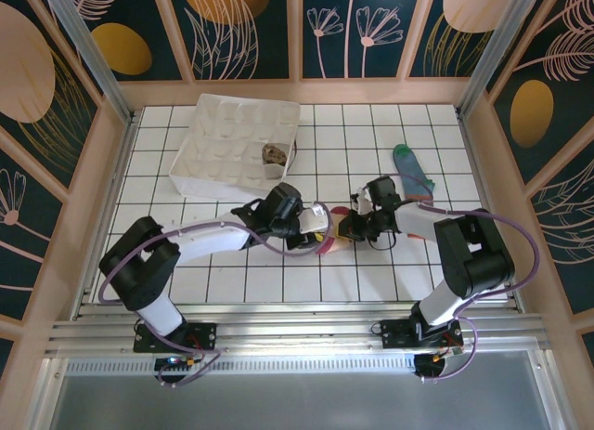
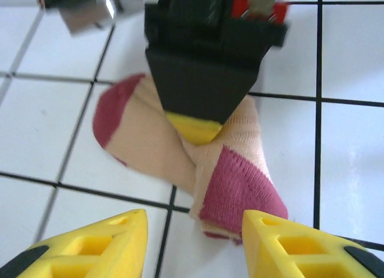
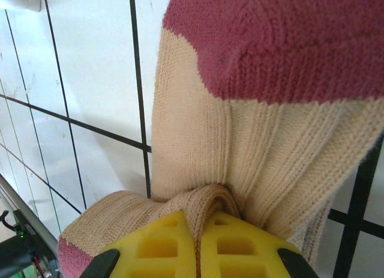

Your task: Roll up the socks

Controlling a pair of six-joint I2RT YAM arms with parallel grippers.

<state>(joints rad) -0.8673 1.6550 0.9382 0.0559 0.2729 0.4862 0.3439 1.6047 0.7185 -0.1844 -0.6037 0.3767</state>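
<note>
The beige sock (image 2: 150, 140) with red toe and heel lies folded on the white tiles between both arms, and in the top view (image 1: 331, 237) it is mostly covered by them. My right gripper (image 3: 198, 233) is shut on a pinched fold of its beige fabric (image 3: 240, 146); from the left wrist it appears as a black wedge with a yellow tip (image 2: 195, 126) pressing on the sock's middle. My left gripper (image 2: 195, 239) stands open just short of the red heel, with nothing between its fingers. A blue-grey sock (image 1: 413, 173) with a green toe lies flat at the right. The argyle sock (image 1: 274, 155) sits in the tray.
A white compartment tray (image 1: 223, 137) stands at the back left of the tiled table. Wooden rails and patterned walls close in the sides and back. Both arms meet at mid-table, the left gripper (image 1: 318, 231) almost touching the right gripper (image 1: 347, 228).
</note>
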